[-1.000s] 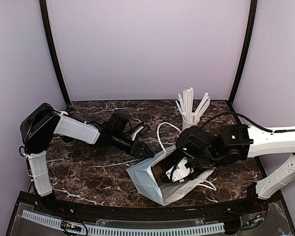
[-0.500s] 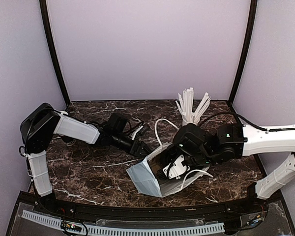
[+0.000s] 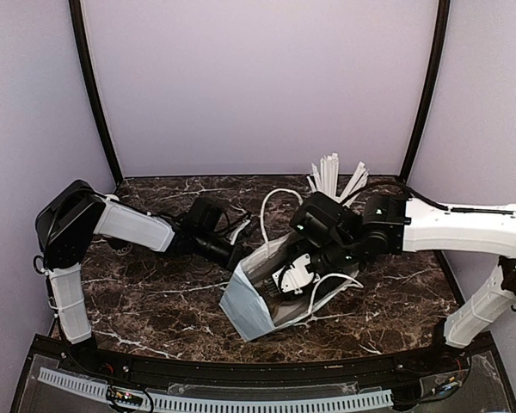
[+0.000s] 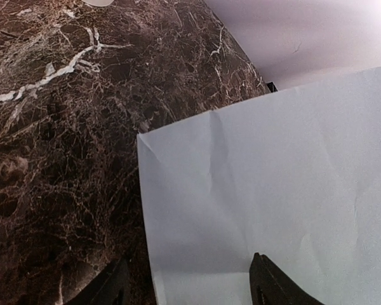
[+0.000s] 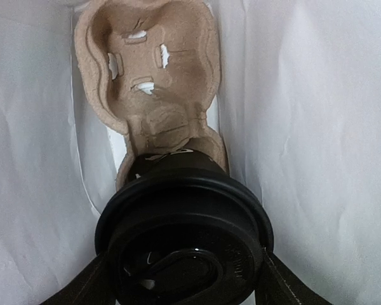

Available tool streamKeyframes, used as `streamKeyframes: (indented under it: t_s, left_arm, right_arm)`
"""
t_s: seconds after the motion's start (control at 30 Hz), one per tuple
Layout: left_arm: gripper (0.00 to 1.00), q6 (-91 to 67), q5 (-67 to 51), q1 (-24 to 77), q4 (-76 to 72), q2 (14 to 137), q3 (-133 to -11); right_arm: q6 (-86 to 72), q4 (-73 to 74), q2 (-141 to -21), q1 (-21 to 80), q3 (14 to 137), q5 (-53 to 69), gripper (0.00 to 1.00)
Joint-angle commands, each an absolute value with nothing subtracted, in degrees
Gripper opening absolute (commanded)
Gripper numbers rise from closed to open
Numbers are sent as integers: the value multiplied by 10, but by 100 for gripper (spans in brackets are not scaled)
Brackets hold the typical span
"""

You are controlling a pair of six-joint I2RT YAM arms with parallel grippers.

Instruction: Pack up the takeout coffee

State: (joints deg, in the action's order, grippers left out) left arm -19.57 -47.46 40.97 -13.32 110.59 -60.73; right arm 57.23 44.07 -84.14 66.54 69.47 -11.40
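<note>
A white paper bag (image 3: 248,308) lies tilted on the dark marble desk (image 3: 155,292), near the middle, with its mouth turned up and to the right and its white cord handles loose around the opening.

The right end effector (image 5: 184,279) reaches into that mouth. In the right wrist view its fingers (image 5: 82,289) are clamped on either side of the takeout coffee (image 5: 184,222), at the round black lid. The coffee is inside the bag, with white paper walls (image 5: 317,127) on both sides. Its base sits at the near pocket of a brown pulp cup carrier (image 5: 152,70). The carrier's far pocket holds nothing.

The left end effector (image 3: 241,255) is at the bag's left side, close to the rim. In the left wrist view its jaws stand apart, with the bag's flat wall (image 4: 273,190) spread in front of them. Whether they touch the paper I cannot tell.

A fan of white sticks (image 3: 331,176) rises at the far right of the desk behind the right arm; their holder is hidden.
</note>
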Motion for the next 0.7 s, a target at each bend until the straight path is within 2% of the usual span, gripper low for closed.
streamKeyframes:
  t_s: [0.0, 0.67]
  left_arm:
    - [67, -202, -491, 409, -145, 1095, -610]
    - [67, -208, -453, 401, -139, 989, -527]
  right_arm:
    - [528, 542, -890, 658, 761, -28, 38]
    - [475, 742, -1032, 656, 879, 35, 34]
